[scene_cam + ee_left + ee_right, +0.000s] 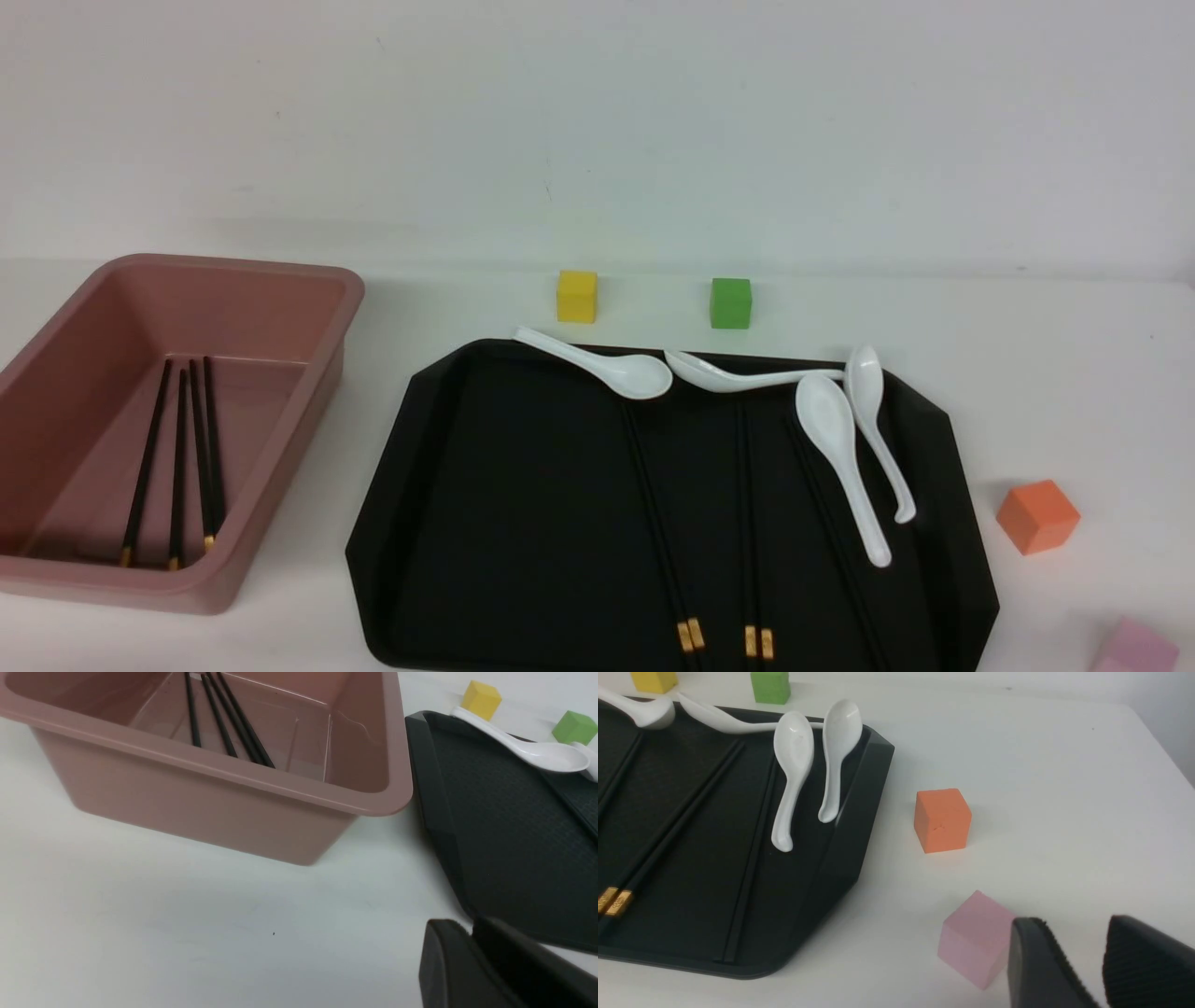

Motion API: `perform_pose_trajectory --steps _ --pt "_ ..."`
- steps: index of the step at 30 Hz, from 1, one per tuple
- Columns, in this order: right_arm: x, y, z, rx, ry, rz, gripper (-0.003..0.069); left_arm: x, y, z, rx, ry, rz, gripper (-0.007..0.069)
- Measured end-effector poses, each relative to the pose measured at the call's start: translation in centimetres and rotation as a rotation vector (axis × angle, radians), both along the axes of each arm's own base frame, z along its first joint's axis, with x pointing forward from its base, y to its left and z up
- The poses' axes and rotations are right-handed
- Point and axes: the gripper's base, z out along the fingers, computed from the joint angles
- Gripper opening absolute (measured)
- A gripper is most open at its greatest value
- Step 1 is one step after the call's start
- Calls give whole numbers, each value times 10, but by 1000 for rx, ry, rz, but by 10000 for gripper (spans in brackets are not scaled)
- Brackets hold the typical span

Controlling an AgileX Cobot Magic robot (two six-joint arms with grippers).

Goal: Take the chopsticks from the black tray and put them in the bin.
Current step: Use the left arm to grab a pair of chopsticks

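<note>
The dusty-pink bin (233, 264) stands at the left with several black chopsticks (177, 467) lying in it; they also show in the left wrist view (219, 718). The black tray (523, 504) lies in the middle. More chopsticks lie lengthwise on it: one pair (658, 523), a second pair (747, 523) and another stick beside the spoons (752, 858). Neither gripper shows in the front view. My left gripper (469, 926) is shut and empty, over the table between bin and tray. My right gripper (1073, 926) is open and empty, right of the tray beside a pink block (971, 938).
Several white spoons (836, 439) lie along the tray's far and right side. A yellow block (577, 297) and a green block (730, 303) stand behind the tray. An orange block (1036, 516) and the pink block (1134, 646) stand to its right.
</note>
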Motion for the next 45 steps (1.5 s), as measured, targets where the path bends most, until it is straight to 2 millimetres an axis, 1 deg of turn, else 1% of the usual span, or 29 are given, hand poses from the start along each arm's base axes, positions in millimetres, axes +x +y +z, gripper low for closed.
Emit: perform_pose_trajectory --steps 4,8,12,15,16,19,21,25,28,29,30,32,34,36,37,38,40,41,42,45 --pt "0 0 0 0 0 0 240 0 0 0 -2 0 0 87" --pt "0 0 0 0 0 0 240 0 -1 0 -65 7 5 88" --pt "0 0 0 0 0 0 240 0 -6 3 -323 16 29 88" --pt "0 0 0 0 0 0 240 -1 -12 6 -680 63 60 88" --pt "0 0 0 0 0 0 240 -1 -15 8 -844 88 74 90" --pt "0 0 0 0 0 0 240 -1 -19 13 -1164 138 96 90" --pt "0 0 0 0 0 0 240 -1 -20 15 -1278 154 99 90" --pt "0 0 0 0 0 0 240 -1 -20 18 -1359 144 105 93" --pt "0 0 0 0 0 0 240 0 -20 22 -1513 161 116 93" --pt "0 0 0 0 0 0 240 -1 -21 24 -1581 177 111 93" --pt "0 0 0 0 0 0 240 -2 -22 29 -1613 177 95 93" --pt "0 0 0 0 0 0 240 -4 -21 49 -1589 110 31 93" --pt "0 0 0 0 0 0 240 -9 -19 74 -1510 -3 -36 90" --pt "0 0 0 0 0 0 240 -13 -17 90 -1441 -84 -74 81" --pt "0 0 0 0 0 0 240 -14 -17 110 -1334 -150 -106 52" --pt "0 0 0 0 0 0 240 -13 -18 120 -1258 -162 -122 29" --pt "0 0 0 0 0 0 240 -3 -26 134 -1091 -107 -160 -13" --pt "0 0 0 0 0 0 240 -4 -25 136 -1086 -114 -162 -13" --pt "0 0 0 0 0 0 240 10 -37 138 -947 47 -215 -13" --pt "0 0 0 0 0 0 240 38 -51 129 -777 359 -247 -13"
